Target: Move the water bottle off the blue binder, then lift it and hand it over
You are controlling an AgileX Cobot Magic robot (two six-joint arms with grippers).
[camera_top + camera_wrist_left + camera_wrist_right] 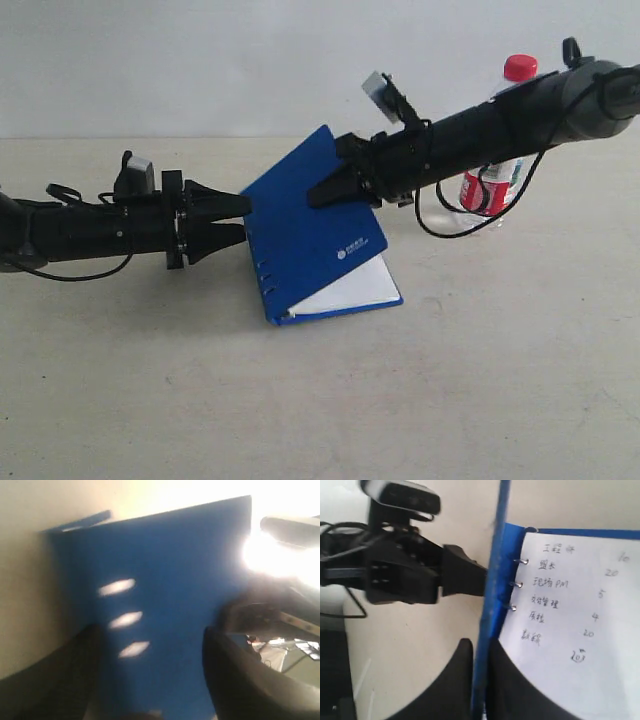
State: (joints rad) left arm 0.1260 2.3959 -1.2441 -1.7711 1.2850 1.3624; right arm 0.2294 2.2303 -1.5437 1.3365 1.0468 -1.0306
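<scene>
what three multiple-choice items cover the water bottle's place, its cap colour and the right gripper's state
1. Relative to the blue binder, the water bottle stands: A on it; B on the table, apart from it; C under it.
2. Its cap is: A red; B green; C yellow.
3. The right gripper is: A open; B shut on the bottle; C shut on the binder's cover.
1 B, it rests on the table behind the right arm; 2 A, red shows above that arm; 3 C, its fingers pinch the cover's edge.
</scene>
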